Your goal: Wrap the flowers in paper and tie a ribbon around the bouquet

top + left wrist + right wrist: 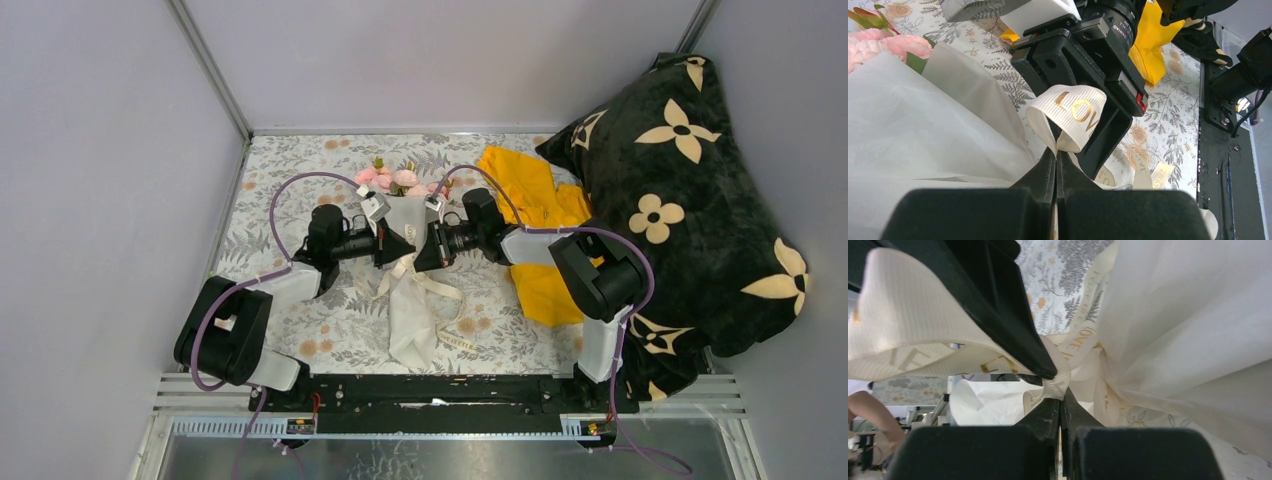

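Observation:
The bouquet lies mid-table: pink flowers (390,179) at the far end, white paper (410,305) flaring toward me, cream ribbon (441,287) round its waist. Both grippers meet tip to tip over the waist. My left gripper (405,248) (1056,153) is shut on a ribbon (1074,111) loop with gold lettering, next to the paper (923,125) and flowers (895,44). My right gripper (1061,398) (424,250) is shut on a pinch of ribbon (1057,383) by the knot, with paper (1193,325) to its right. The left gripper's black finger (998,305) crosses a wide ribbon loop there.
A yellow garment (535,205) lies right of the bouquet, partly under my right arm. A big black pillow (690,200) with cream flower shapes fills the right side. The floral tablecloth (290,175) covers the table. Grey walls enclose it on three sides.

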`<act>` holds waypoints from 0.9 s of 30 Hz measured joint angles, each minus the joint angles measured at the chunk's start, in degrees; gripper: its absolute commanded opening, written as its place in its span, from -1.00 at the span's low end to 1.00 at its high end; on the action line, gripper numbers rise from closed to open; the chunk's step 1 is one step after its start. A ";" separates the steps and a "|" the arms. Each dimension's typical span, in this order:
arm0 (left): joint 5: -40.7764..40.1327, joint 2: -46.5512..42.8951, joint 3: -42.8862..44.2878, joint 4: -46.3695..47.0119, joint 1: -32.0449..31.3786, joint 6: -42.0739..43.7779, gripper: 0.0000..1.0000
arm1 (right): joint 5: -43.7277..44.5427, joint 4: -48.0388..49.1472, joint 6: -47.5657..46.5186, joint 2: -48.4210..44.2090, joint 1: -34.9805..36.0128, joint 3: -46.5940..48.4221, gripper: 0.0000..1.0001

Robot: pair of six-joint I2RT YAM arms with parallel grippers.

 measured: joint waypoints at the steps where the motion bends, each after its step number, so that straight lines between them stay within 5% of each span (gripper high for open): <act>1: -0.20 0.00 0.00 0.00 0.00 0.00 -0.91 | 0.52 -1.01 -0.72 0.00 0.00 0.31 -1.00; 7: -1.36 -0.02 -0.48 0.26 0.00 -0.13 -0.14 | 4.35 -8.37 -5.90 -1.38 0.04 1.31 -1.00; 27: -3.89 5.09 6.71 3.21 -1.20 -6.45 0.41 | 6.43 -15.61 -11.19 -3.30 0.11 2.49 -1.00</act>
